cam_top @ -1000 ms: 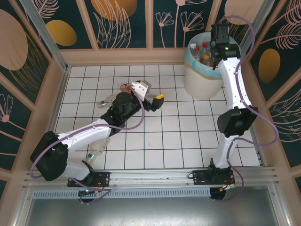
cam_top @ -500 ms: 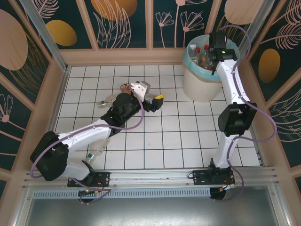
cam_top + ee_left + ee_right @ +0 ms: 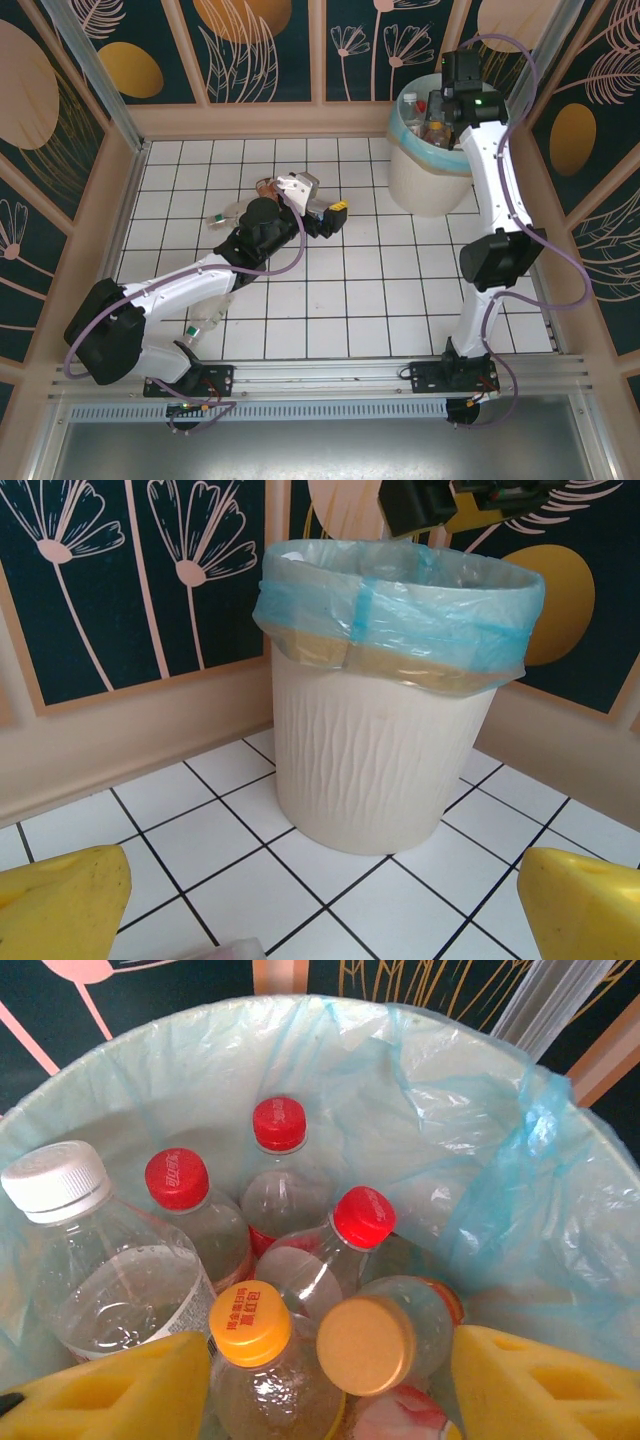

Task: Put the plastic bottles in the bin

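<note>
We see the right gripper point(image 3: 330, 1390) hanging over the mouth of the round cream-white ribbed plastic bin point(image 3: 425, 175). Its yellow foam pads point(image 3: 110, 1390) are spread wide with nothing between them. Directly below those jaws, inside the light blue plastic bag point(image 3: 470, 1160) that lines the bin, clear plastic bottles stand crowded together. Two orange-capped bottles point(image 3: 250, 1322) sit right under the gap, three red-capped bottles point(image 3: 364, 1216) just beyond them, and a larger white-capped bottle point(image 3: 55, 1180) beyond one pad.

The left gripper point(image 3: 320, 920) is held well above the white tiled floor point(image 3: 210, 840), its yellow fingertips point(image 3: 60, 905) likewise far apart and gripping nothing. A sliver of something pale sits between them at the lower edge, too little for us to identify. The bin stands straight ahead of these jaws, well apart.

From above, a brown-labelled clear bottle point(image 3: 268, 186) lies just behind the left jaws, beside the wrist. A second clear bottle point(image 3: 222, 216) lies farther back, and a third clear bottle point(image 3: 205, 322) far behind, near the arm's base.
</note>
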Tool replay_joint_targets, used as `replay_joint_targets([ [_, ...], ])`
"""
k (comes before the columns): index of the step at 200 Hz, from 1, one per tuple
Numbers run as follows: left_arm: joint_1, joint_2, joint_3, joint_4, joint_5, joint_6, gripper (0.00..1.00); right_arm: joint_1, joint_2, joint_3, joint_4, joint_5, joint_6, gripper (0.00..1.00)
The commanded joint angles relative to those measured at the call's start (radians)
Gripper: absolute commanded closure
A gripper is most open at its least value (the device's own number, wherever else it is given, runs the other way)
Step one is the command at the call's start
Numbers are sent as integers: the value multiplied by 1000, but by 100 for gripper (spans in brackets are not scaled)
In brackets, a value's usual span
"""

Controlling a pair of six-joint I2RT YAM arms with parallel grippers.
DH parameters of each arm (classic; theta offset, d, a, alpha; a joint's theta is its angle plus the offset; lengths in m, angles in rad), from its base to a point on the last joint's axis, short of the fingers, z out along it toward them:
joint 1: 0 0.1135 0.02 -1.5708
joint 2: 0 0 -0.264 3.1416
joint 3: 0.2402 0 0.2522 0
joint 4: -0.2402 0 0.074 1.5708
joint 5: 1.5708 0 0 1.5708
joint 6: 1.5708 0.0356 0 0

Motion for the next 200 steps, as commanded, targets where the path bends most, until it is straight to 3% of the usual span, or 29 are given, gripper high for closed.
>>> replay_joint_targets([
  [1,-2,-27,-12,29,-15,-8,1,24,-51,14,-8,-22,5,41],
  [24,-2,-27,-4,23,-22,-16,1,69,-82,11,4,-16,17,42],
  [45,-2,-8,69,-96,-60,-49,1,118,-149,-36,50,-6,18,42],
  [96,-2,-3,197,-301,-163,-95,1,290,-409,-362,308,-16,27,42],
  [126,-2,-20,271,-506,-241,-202,1,400,-543,-566,418,-49,45,43],
  [200,-3,-282,85,-773,-352,-453,1,583,-687,-998,684,-246,121,43],
])
